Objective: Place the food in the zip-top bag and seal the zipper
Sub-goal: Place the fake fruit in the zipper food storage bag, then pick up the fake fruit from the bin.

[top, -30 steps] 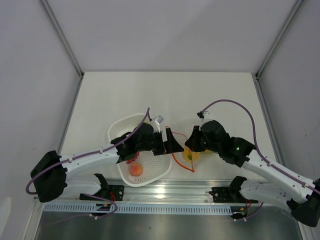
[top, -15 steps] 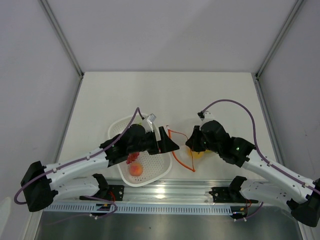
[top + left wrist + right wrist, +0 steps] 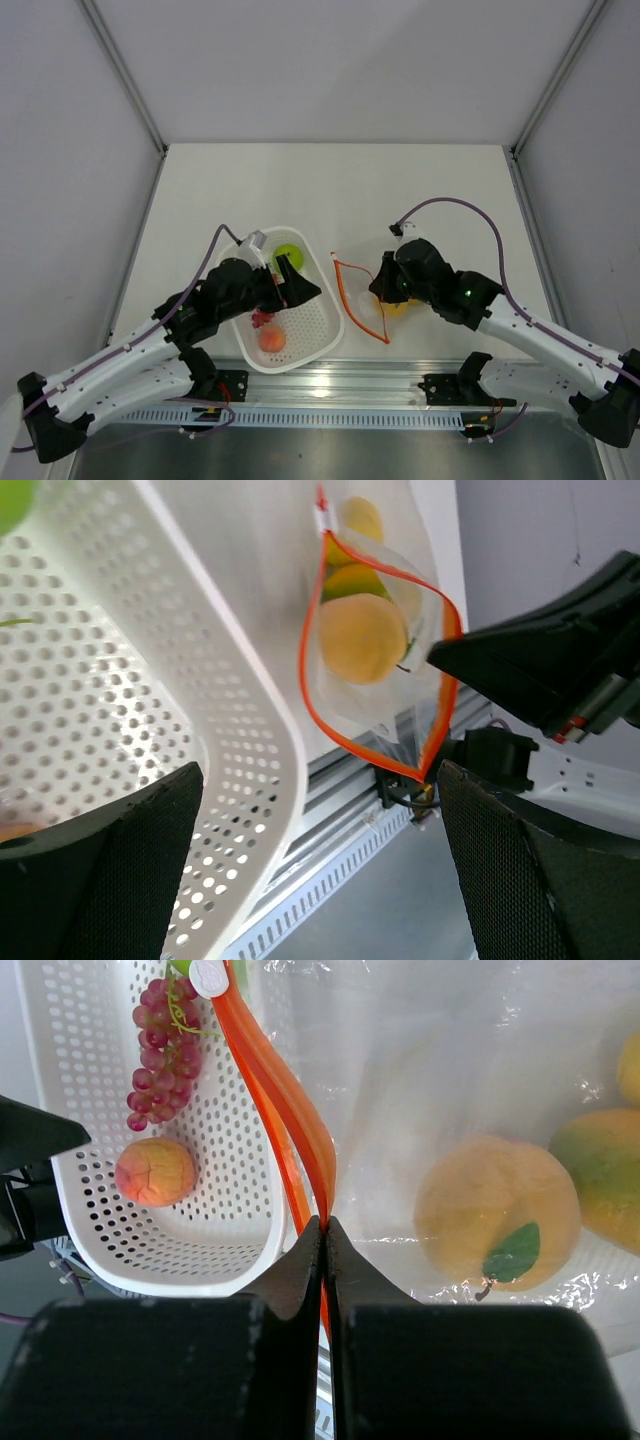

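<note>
My two arms reach forward from the metal rail (image 3: 320, 385) at the near edge. Their elbows are low and both forearms bend inward toward the middle of the table (image 3: 250, 190).

My left claw (image 3: 303, 290) hangs over the white perforated basket (image 3: 325, 345), fingers spread as wide as they go and holding nothing. In its wrist view, the basket's right rim runs between the fingers. In the basket, the peach (image 3: 271, 340) lies nearest me and the dark red grapes (image 3: 262, 318) just beyond it. The green apple (image 3: 288, 257) is at the far end, just past my left wrist.

My right claw (image 3: 325, 1222) is pinched fully closed on the zipper (image 3: 285, 1080), and one of the two orange strips runs into its fingertips. The zip-top bag (image 3: 372, 300) sits just right of the basket. Its mouth faces the basket and gapes, the strips parted into a loop. Inside sit an orange (image 3: 495, 1210) with a green leaf, a mango (image 3: 600, 1175) just beside it, and a yellow fruit (image 3: 630, 1065) farther in.

Only a narrow strip of tabletop separates basket and bag. The widest room lies beyond them, where the pale surface runs to the back wall, with side walls close on either hand.
</note>
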Action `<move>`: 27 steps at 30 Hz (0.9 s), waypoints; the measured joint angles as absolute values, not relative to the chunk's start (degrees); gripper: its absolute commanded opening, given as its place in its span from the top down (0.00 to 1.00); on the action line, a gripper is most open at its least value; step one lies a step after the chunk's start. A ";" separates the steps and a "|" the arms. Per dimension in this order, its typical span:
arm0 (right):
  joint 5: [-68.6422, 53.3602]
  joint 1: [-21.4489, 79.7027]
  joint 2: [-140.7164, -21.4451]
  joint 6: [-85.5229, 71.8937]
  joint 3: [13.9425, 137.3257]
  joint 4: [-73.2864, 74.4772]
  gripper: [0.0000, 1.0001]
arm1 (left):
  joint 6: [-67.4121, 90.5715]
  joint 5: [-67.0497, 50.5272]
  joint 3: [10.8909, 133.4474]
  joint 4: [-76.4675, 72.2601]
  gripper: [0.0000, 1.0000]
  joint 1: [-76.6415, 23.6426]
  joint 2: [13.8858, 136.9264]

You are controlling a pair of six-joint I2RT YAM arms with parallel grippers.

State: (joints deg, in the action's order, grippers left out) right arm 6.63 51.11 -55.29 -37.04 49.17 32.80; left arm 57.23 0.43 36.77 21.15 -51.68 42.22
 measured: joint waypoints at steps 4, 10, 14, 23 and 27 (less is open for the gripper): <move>6.66 51.29 -55.86 -37.04 49.36 32.91 1.00 | 56.60 0.34 35.94 24.80 0.01 -47.40 40.25; 6.63 51.31 -57.39 -36.99 50.02 33.10 1.00 | 56.45 -1.74 33.87 25.89 0.01 -42.61 40.64; 6.63 51.31 -58.87 -36.95 50.22 33.15 1.00 | 55.88 -4.86 33.58 24.77 0.01 -38.76 44.95; 6.63 51.27 -62.19 -36.36 53.32 34.50 1.00 | 55.00 -4.29 34.33 25.34 0.01 -31.79 55.96; 6.66 51.24 -62.48 -35.92 55.05 35.51 1.00 | 55.48 0.27 36.82 28.53 0.01 -31.57 58.76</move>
State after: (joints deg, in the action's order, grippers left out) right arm 6.66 51.24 -62.48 -35.92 55.05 35.51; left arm 55.48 0.27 36.82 28.53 -31.57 58.76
